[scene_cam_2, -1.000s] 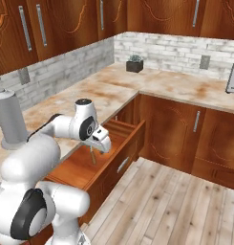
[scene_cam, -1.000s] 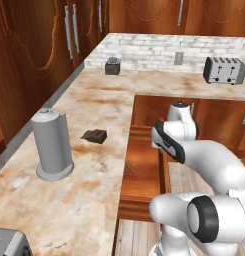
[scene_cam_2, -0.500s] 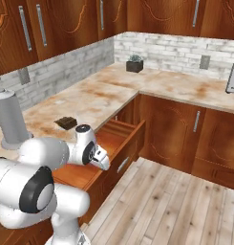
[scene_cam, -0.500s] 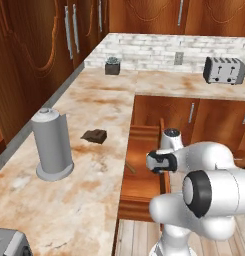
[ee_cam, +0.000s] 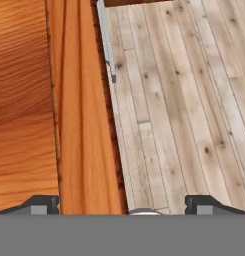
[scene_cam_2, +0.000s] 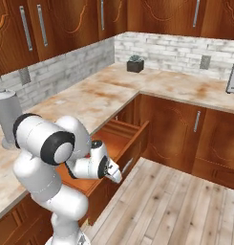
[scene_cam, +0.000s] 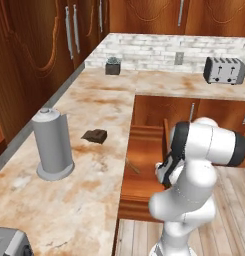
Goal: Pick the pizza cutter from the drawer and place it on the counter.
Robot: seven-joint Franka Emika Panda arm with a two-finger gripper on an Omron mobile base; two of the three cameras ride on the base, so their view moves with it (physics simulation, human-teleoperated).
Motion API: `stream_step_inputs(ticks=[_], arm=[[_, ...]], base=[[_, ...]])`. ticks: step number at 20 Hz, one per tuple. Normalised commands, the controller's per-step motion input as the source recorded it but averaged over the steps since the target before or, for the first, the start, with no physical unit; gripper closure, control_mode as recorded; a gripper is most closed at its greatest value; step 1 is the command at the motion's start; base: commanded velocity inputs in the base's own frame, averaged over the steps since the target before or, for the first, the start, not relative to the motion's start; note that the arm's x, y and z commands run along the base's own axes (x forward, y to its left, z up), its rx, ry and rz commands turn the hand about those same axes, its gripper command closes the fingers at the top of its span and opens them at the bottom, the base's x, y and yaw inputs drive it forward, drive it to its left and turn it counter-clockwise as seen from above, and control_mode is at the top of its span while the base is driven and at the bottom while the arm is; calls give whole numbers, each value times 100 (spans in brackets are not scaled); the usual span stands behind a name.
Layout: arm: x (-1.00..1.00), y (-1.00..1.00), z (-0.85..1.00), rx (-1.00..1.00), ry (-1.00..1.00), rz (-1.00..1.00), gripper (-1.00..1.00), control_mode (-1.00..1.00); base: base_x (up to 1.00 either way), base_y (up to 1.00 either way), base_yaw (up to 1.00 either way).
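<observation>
The drawer (scene_cam: 144, 167) stands pulled out from under the long run of the counter (scene_cam: 94, 150), its flat wood bottom open to view. The pizza cutter (scene_cam: 133, 166) lies inside it near the counter-side wall, about midway along the drawer's length, showing as a thin slanted sliver in the left base view. The gripper (ee_cam: 123, 205) hangs over the drawer's front edge with its jaws spread wide apart and nothing between them; in the hand view one finger tip sits over the drawer's wood and the other over the plank floor (ee_cam: 184, 100), with the silver bar handle (ee_cam: 106, 40) running along the drawer front. On the counter a grey canister (scene_cam: 53, 145) stands near the wall-side edge, a dark brown wedge (scene_cam: 94, 135) lies just beside it toward the drawer, a small dark pot (scene_cam: 112, 66) sits at the back corner, and a toaster (scene_cam: 223, 70) stands on the far run.
</observation>
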Motion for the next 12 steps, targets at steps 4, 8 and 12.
stream_step_inputs(ticks=[4,8,12], arm=[[-67,-100,-59,0,-4,-11,-100,-100],[-57,-100,-13,-2,-14,-5,-100,-100],[-6,-82,86,12,-12,0,-100,-100]], base=[[0,0,0],[0,0,0],[0,0,0]])
